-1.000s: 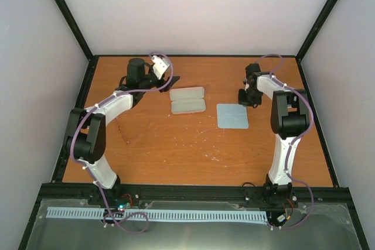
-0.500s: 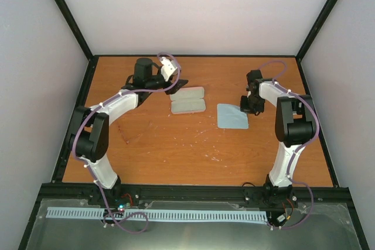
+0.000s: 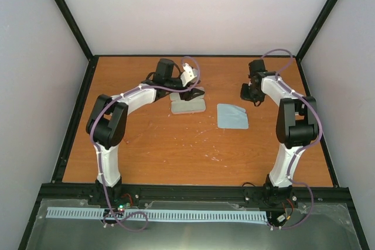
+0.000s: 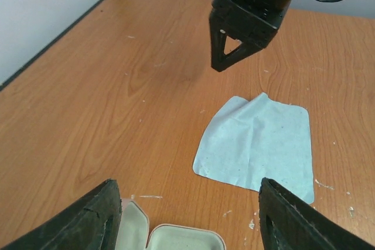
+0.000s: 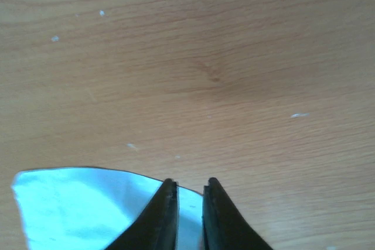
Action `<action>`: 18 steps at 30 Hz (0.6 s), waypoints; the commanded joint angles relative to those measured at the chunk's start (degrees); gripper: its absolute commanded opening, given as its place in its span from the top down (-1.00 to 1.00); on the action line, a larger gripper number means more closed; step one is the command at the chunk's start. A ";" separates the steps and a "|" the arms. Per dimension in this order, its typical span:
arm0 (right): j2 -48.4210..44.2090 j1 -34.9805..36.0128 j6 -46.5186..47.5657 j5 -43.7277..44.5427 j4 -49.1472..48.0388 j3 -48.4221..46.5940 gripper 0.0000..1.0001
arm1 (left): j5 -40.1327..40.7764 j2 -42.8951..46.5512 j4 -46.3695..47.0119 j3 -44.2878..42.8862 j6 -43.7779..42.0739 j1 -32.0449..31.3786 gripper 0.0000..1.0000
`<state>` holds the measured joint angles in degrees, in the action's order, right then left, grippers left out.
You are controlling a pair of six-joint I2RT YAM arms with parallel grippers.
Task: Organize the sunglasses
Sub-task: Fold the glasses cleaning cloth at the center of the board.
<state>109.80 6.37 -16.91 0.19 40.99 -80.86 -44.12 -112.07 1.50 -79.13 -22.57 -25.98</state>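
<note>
0 sunglasses can be made out in any view, so I cannot tell where they are. If they are on the table [image 3: 152, 144], they are hidden. The case [image 3: 187, 106] lies open mid-table, its 2 pale halves side by side. The near half looks empty, and the far half is partly covered by the left arm's wrist. The cloth [image 3: 232, 116] lies spread flat to the right of the case, apart from it, with 1 far corner slightly lifted.

By that layout, I judge the task to be at an early or middle stage. The case is open and ready, but nothing is packed, the cloth is not folded or stowed, and the case is not closed.

The left gripper [image 4: 188, 182] hangs over the case's far edge with its jaws spread wide and nothing between them. The right gripper [image 5: 187, 181] sits low beyond the cloth's far edge. Its jaws are drawn to a thin slit and grip nothing.

Little stands in the way, since the table carries only the case and cloth. The 2 grippers face each other across the cloth, so they could crowd one another if both work there.
</note>
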 commanded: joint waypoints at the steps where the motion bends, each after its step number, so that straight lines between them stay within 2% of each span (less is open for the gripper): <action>1: 2.88 -0.07 0.14 -7.66 3.46 -1.86 0.59 | -0.43 -2.33 -4.23 -5.53 -1.88 -1.04 -0.29; 3: 2.65 0.04 0.27 -8.03 3.68 -0.73 0.43 | -0.09 -2.31 -4.41 -5.60 -1.60 -1.09 -0.28; 18: 8.11 1.43 0.85 -6.50 9.02 -2.29 0.43 | 1.45 -0.34 -2.30 -1.84 -1.04 -0.13 -0.27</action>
<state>116.05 6.96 -16.51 -6.90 48.03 -81.84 -43.07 -114.48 -1.43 -81.10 -23.33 -26.33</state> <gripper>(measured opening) 0.281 0.638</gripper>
